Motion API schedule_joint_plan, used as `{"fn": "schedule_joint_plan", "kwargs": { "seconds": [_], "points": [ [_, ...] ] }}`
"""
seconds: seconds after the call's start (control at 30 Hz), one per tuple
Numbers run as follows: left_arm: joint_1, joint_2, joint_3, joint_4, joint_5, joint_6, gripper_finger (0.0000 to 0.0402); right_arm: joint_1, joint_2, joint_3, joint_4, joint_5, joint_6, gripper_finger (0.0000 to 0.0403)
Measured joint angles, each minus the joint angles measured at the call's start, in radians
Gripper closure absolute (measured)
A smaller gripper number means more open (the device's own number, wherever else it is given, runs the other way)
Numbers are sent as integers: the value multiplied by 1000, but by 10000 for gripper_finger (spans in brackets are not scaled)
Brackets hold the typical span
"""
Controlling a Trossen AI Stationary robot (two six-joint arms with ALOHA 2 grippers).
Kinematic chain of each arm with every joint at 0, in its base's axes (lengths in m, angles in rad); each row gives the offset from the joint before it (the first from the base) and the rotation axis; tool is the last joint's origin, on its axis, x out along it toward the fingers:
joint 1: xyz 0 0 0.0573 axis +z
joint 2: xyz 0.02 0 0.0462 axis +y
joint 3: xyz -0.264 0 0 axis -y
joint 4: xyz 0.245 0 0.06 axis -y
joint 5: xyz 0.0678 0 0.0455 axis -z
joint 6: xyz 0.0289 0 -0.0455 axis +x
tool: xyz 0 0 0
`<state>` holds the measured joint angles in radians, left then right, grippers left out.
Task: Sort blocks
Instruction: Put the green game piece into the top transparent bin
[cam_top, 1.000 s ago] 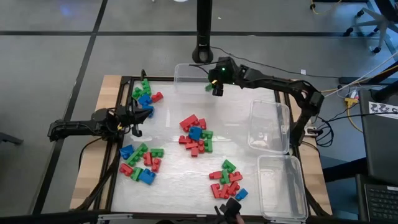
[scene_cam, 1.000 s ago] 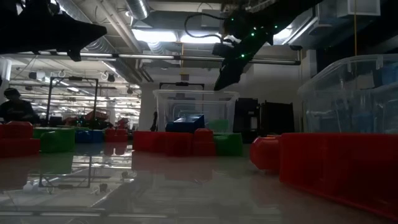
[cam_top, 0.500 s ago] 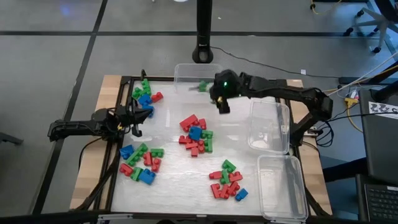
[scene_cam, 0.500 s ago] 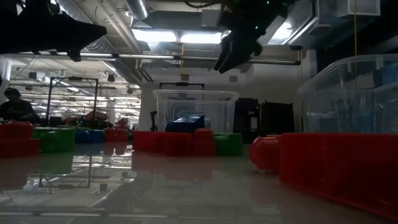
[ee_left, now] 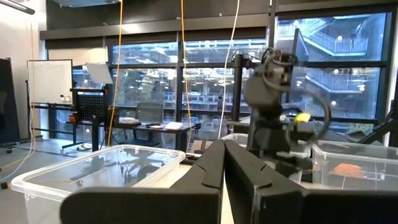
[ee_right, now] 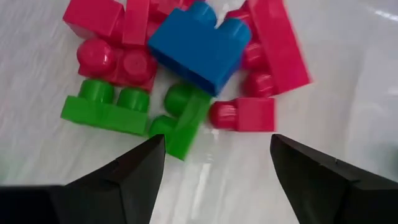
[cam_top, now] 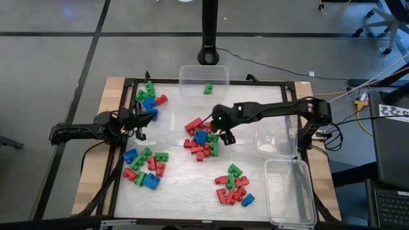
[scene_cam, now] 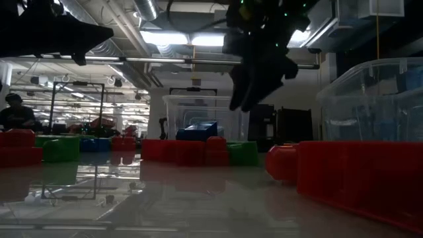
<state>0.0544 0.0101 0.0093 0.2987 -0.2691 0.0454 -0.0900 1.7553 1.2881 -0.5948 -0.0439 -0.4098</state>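
Note:
Red, green and blue blocks lie in several piles on the white table. My right gripper (cam_top: 225,135) hangs open and empty just above the middle pile (cam_top: 201,137), at its right side, pointing steeply down. In the right wrist view its fingers (ee_right: 134,171) stand over bare table next to a blue block (ee_right: 196,46), two green blocks (ee_right: 106,106) and red ones (ee_right: 242,115). One green block (cam_top: 208,88) lies in the far clear tub (cam_top: 192,73). My left gripper (cam_top: 137,124) waits shut at the table's left edge.
Other piles lie at the far left (cam_top: 149,99), near left (cam_top: 144,167) and near right (cam_top: 233,185). Two clear tubs (cam_top: 277,112) (cam_top: 291,214) stand along the right edge. Bare table lies between the piles.
My right gripper has swung from over the far tub toward the near edge and down to the middle pile, tipping more steeply downward. The green block that was at its fingers now lies in the far tub.

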Motion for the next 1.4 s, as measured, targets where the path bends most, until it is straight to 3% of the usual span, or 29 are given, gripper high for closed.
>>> {"fn": "schedule_joint_plan", "kwargs": {
  "seconds": [0.27, 0.67, 1.07, 1.17, 1.4],
  "points": [
    [0, 0, 0, 0, 0, -5, 400, 0, 90, -9, 74, -1, 143, 111],
    [0, 0, 0, -2, -1, -9, 400, 5, 177, -9, 127, -35, 221, 111],
    [0, 2, 0, -5, -6, -11, 400, 1, 229, -6, 120, 80, 171, 114],
    [0, 5, 0, -5, -6, -11, 400, -2, 231, -7, 130, 103, 158, 135],
    [0, 6, 0, -6, -6, -10, 400, -2, 229, -7, 124, 133, 94, 233]
  ]
}}
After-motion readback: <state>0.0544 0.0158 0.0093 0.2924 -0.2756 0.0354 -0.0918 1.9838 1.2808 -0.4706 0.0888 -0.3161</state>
